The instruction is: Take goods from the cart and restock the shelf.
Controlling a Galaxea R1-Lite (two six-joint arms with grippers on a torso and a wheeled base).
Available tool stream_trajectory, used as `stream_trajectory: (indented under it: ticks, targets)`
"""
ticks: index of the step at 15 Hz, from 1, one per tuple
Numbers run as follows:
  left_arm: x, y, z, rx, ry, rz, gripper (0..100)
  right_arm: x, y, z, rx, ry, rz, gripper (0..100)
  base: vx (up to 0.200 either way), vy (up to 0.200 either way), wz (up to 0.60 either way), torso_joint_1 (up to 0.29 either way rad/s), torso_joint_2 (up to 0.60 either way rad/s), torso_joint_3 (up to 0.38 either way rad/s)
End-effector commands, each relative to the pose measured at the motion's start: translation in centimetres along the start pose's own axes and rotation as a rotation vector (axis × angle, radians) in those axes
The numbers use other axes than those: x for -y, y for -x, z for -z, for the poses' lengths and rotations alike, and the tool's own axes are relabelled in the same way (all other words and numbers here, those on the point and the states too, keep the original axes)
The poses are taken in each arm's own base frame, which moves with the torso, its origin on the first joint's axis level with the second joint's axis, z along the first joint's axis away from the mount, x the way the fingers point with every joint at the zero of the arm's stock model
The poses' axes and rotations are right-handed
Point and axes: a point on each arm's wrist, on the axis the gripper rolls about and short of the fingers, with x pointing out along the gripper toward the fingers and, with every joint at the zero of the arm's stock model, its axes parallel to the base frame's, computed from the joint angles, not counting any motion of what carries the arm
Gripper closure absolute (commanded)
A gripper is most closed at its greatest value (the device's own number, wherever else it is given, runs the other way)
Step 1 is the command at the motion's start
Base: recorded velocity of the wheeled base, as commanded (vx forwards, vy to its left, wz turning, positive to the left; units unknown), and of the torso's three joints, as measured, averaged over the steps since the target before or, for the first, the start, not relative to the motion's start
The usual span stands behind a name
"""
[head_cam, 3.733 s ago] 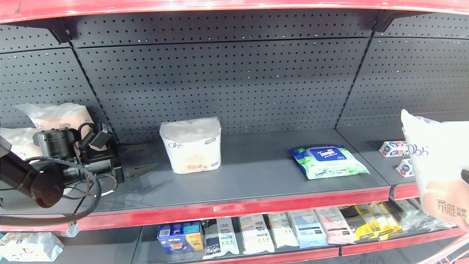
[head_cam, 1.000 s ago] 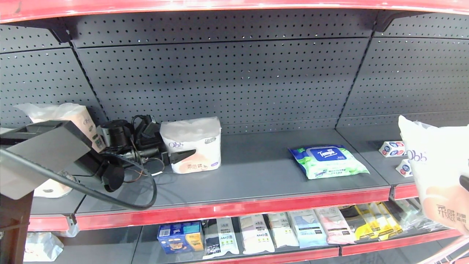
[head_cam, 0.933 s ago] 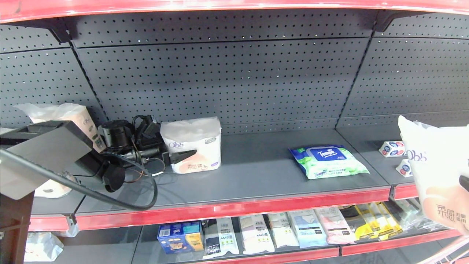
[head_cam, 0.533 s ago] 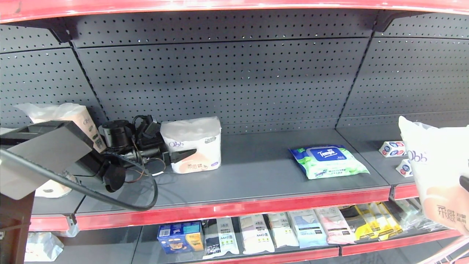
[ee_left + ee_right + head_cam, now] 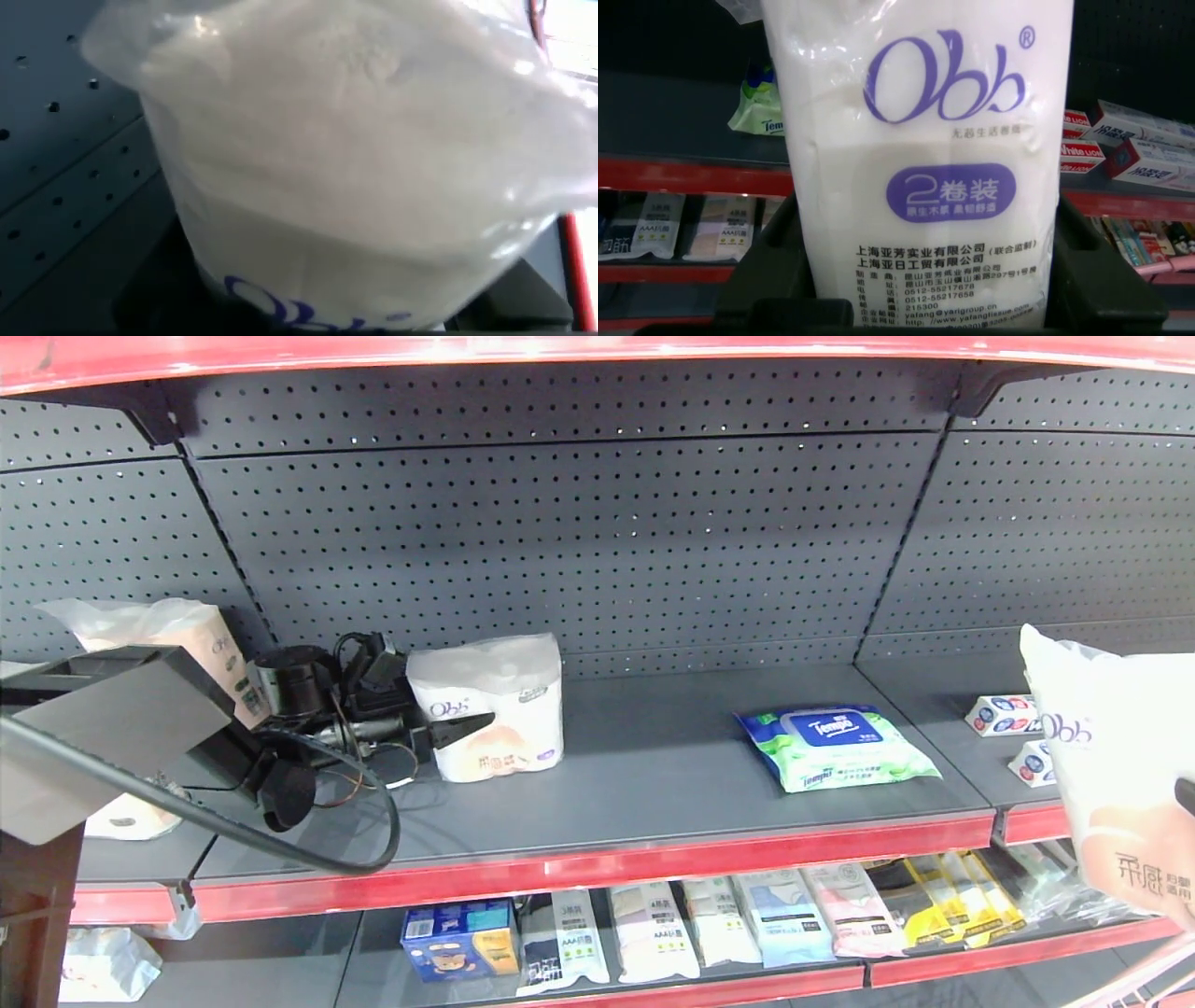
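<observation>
The left gripper (image 5: 481, 709) is at the left side of the standing roll pack (image 5: 490, 709), which sits upright towards the left of the grey shelf (image 5: 653, 775), close to the perforated back wall. One dark prong-like part of the claw lies across the pack's front face and the rest is hidden behind the pack, so I cannot tell whether the claw is clamped on it or just straddling it. In the left wrist view the pack's white wrapper is very close to the camera and blurred, with its lower print cut off. The right gripper (image 5: 924, 257) is closed on the held roll pack (image 5: 920, 121), with a dark jaw pressing each side of its lower half. In the head view this pack hangs in the air at the far right, in front of the shelf edge and cut off by the frame. A green and blue wipes pack (image 5: 836, 747) lies flat on the shelf, well apart from the standing pack. Small boxes (image 5: 1004, 714) lie on the next shelf section, partly covered by the held pack. Another wrapped pack (image 5: 159, 635) stands at the far left, half hidden by the left arm. Flat packets (image 5: 709, 919) line the lower shelf, their tops hidden under the red shelf lip.
</observation>
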Motion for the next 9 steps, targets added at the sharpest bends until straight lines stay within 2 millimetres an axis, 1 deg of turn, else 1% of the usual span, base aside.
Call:
stream_trajectory:
  ticks: [1, 3, 4, 5, 8, 9]
  targets:
    - [0.8, 0.6, 0.1, 0.007, 0.002, 0.036, 100, 0.0, 0.0, 0.1, -0.002, 0.001, -0.001, 100, 0.000, 0.000, 0.00, 0.000, 0.00, 0.000]
    - [1.2, 1.3, -0.5, 0.013, 0.002, 0.040, 100, 0.0, 0.0, 0.1, -0.002, 0.001, -0.001, 100, 0.000, 0.000, 0.00, 0.000, 0.00, 0.000]
    - [1.9, 2.1, -1.1, 0.020, 0.011, 0.078, 100, 0.0, 0.0, 0.1, -0.005, 0.000, -0.002, 100, 0.000, 0.000, 0.00, 0.000, 0.00, 0.000]
    - [2.1, 2.6, -1.3, 0.025, 0.007, 0.085, 100, -0.1, 0.0, 0.2, -0.007, 0.000, -0.002, 100, 0.000, 0.000, 0.00, 0.000, 0.00, 0.000]
    - [3.1, 3.5, -1.2, 0.030, 0.004, 0.089, 100, -0.1, -0.1, 0.2, -0.008, 0.000, -0.003, 100, 0.000, 0.000, 0.00, 0.000, 0.00, 0.000]
    - [3.8, 4.0, -1.3, 0.034, 0.011, 0.091, 100, 0.0, 0.0, 0.2, -0.007, 0.000, -0.002, 100, 0.000, 0.000, 0.00, 0.000, 0.00, 0.000]
